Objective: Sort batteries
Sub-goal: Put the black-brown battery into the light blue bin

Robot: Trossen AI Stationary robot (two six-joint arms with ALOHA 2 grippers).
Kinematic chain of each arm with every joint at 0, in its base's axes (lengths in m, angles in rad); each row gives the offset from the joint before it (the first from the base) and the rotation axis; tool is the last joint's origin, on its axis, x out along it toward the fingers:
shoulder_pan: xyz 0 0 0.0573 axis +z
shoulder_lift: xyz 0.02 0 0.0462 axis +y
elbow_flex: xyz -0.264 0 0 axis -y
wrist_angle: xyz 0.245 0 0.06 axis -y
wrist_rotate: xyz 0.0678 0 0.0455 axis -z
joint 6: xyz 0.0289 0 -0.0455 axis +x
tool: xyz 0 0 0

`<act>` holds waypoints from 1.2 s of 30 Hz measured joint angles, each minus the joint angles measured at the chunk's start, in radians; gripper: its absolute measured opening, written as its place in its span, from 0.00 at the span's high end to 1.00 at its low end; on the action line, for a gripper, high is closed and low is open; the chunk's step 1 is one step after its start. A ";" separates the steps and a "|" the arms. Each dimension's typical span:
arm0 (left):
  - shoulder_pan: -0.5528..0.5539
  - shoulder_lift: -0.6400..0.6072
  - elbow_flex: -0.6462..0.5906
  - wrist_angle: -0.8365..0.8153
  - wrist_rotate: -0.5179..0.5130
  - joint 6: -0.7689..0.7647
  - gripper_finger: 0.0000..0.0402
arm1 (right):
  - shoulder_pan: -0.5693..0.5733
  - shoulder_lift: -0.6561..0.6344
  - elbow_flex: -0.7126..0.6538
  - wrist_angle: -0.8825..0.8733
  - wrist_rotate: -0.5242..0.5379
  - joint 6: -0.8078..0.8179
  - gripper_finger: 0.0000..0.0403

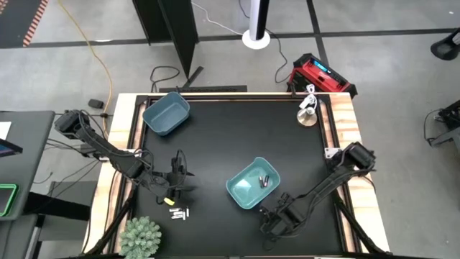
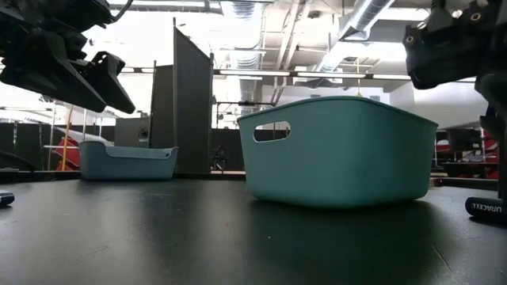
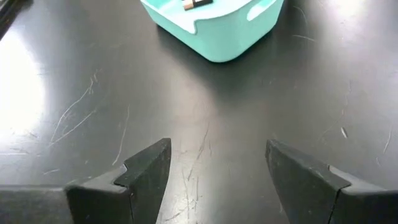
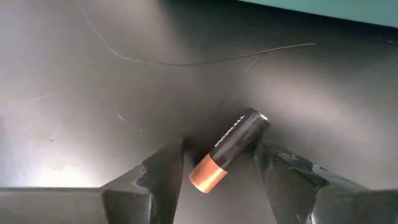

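Note:
A dark battery with a copper end (image 4: 229,150) lies on the black table between the open fingers of my right gripper (image 4: 217,171), near the table's near edge (image 1: 277,219); the low view shows it flat on the table (image 2: 485,207). A teal bin (image 1: 252,183) just beyond it holds two dark batteries (image 1: 263,180). Several white batteries (image 1: 178,213) lie on the table near my left gripper (image 1: 176,176), which hovers open (image 3: 214,168) over bare table. A second blue bin (image 1: 166,113) stands at the far left corner.
A small green plant (image 1: 140,237) stands at the near left corner, close to the white batteries. A silvery round object (image 1: 309,115) sits at the far right corner. A red device (image 1: 322,74) lies on the floor beyond the table.

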 joint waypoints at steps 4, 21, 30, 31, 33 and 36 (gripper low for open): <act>0.000 0.000 0.000 0.001 0.000 -0.007 0.36 | 0.000 0.018 0.004 -0.025 -0.010 -0.005 0.54; 0.000 0.000 0.000 0.038 -0.003 0.012 0.36 | 0.014 -0.056 -0.006 -0.072 -0.021 -0.031 0.97; 0.000 0.000 0.000 0.117 -0.005 0.080 0.36 | 0.089 -0.261 -0.006 -0.130 0.084 -0.120 0.97; 0.000 0.000 0.000 0.118 -0.005 0.080 0.36 | 0.091 -0.287 -0.006 -0.127 0.114 -0.139 0.97; 0.001 0.000 0.000 0.122 -0.008 0.080 0.36 | 0.081 -0.340 -0.002 -0.121 0.185 -0.186 0.97; 0.009 0.000 0.000 0.158 -0.008 0.084 0.36 | 0.032 -0.393 -0.002 -0.114 0.257 -0.293 0.97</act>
